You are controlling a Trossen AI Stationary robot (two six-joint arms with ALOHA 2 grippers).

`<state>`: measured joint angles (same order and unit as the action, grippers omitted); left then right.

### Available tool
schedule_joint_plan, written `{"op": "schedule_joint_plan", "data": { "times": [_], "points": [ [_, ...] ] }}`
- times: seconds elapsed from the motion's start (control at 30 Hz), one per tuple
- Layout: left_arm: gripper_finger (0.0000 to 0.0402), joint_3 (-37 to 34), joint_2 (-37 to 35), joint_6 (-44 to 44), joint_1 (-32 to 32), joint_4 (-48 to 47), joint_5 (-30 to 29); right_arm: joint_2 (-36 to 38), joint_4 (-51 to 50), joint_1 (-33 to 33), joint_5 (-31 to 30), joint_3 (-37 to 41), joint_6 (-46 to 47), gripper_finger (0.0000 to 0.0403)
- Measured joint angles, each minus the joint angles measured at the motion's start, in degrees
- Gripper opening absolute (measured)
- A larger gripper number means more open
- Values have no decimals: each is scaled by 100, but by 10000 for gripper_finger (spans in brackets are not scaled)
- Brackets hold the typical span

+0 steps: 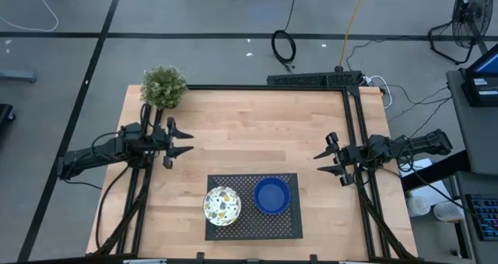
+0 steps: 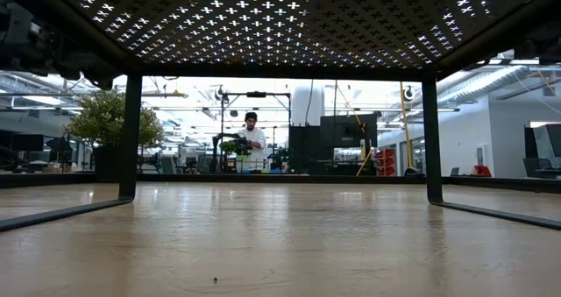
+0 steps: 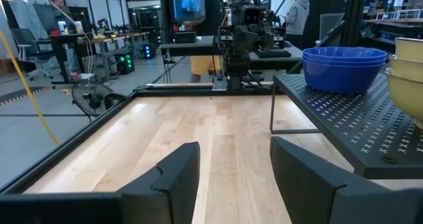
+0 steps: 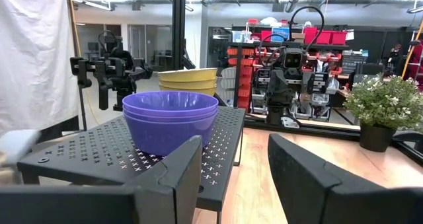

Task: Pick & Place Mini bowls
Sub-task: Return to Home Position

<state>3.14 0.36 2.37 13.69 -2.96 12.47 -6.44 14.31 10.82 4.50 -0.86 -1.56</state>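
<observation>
The mini bowls stand in two stacks on a dark perforated rack (image 1: 253, 229) near the table's near edge. The glossy blue stack (image 1: 271, 195) is to the right of the white speckled stack (image 1: 222, 205). My left gripper (image 1: 187, 142) hovers open over the table's left side and points right; its wrist view shows the blue stack (image 3: 344, 65) and the other stack's edge (image 3: 406, 72). My right gripper (image 1: 320, 163) hovers open at the right side and points left, with the blue stack (image 4: 170, 121) ahead of it and the other stack (image 4: 187, 78) behind.
A leafy potted plant (image 1: 163, 86) stands at the table's far left corner. The rack (image 2: 280, 17) stands on thin legs, with bare wood under it and between the arms. A black frame runs along the table's far and right edges. A person (image 2: 252, 139) stands in the room beyond.
</observation>
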Motion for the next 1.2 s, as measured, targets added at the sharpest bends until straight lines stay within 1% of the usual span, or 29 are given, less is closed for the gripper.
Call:
{"op": "schedule_joint_plan", "data": {
  "times": [0.6, 0.97, 1.2],
  "points": [
    [161, 0, 0, -3, -2, 0, -2, 0, 0, 1, 0, 2, 0, 161],
    [183, 0, 0, -4, 0, 0, 0, 0, 0, 1, 1, 2, 0, 162],
    [189, 0, 0, -4, 0, 0, -1, 0, 0, 1, 1, 2, 0, 161]
  ]
}}
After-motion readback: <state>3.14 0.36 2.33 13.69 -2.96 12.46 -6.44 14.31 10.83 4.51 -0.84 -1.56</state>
